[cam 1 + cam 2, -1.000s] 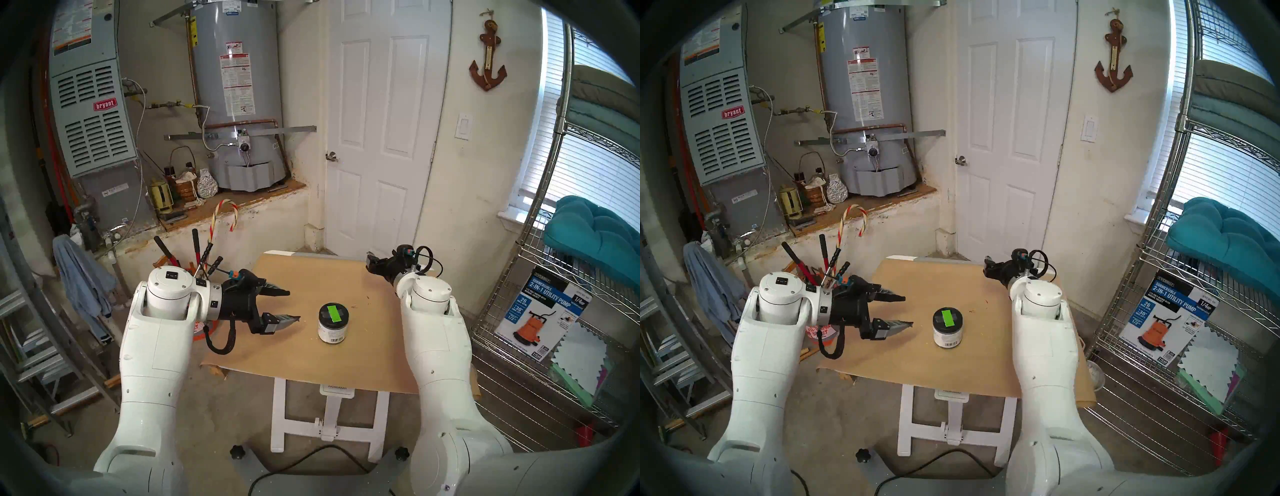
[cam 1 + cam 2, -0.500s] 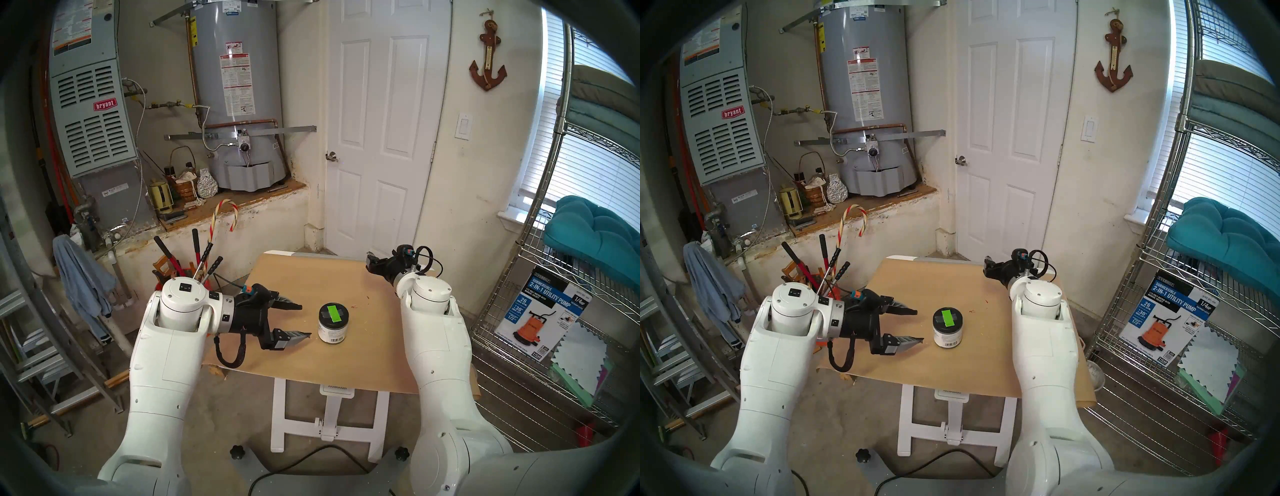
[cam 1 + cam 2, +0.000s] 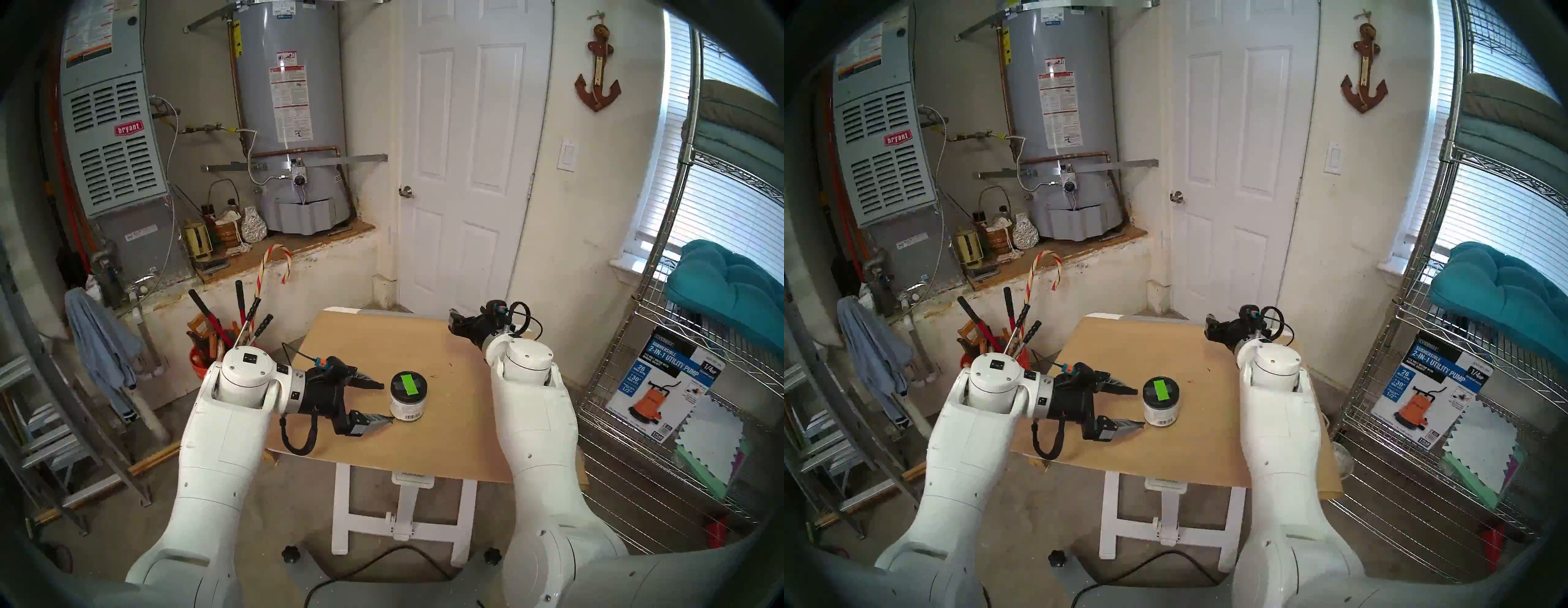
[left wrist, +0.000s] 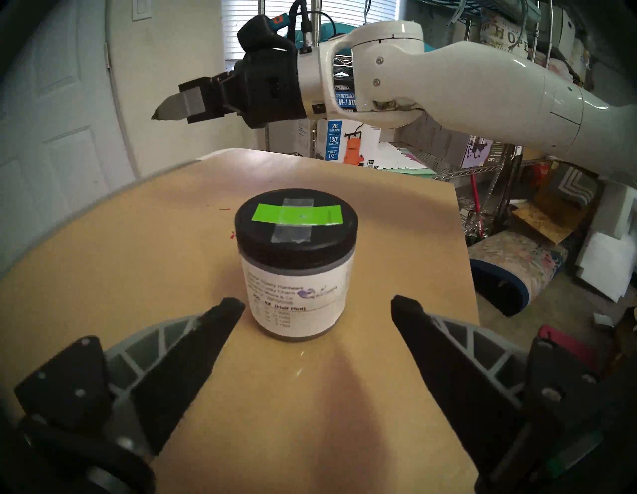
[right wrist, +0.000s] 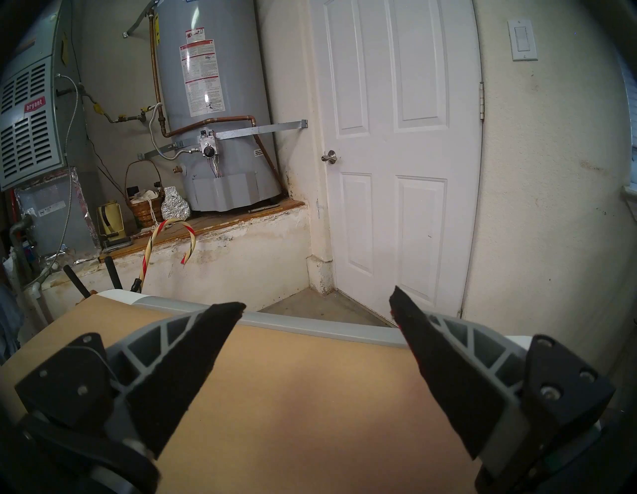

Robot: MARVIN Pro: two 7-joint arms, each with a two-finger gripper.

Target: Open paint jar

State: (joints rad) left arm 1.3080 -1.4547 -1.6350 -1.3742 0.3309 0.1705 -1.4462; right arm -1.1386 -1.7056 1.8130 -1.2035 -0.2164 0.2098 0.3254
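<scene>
The paint jar [image 3: 408, 401] stands upright on the paper-covered table [image 3: 382, 450]. It is small and squat, with a white label and a black lid [image 4: 296, 224] that carries a green strip. My left gripper [image 3: 386, 402] is open just left of the jar at label height. In the left wrist view the left gripper [image 4: 317, 303] has one fingertip on each side of the jar's base, neither touching it. My right gripper [image 3: 454, 323] hovers open and empty over the table's far right corner. The right wrist view shows the right gripper [image 5: 317, 300] with the table, door and water heater beyond.
An orange bucket of long-handled tools [image 3: 212, 352] stands on the floor left of the table. A wire shelf [image 3: 679, 424] with a pump box is on the right and a ladder [image 3: 51, 446] on the far left. A white door [image 3: 466, 170] lies beyond the table.
My left arm has moved right across the table, bringing its open gripper from well left of the jar up to the jar's side. The right arm and the jar have not moved.
</scene>
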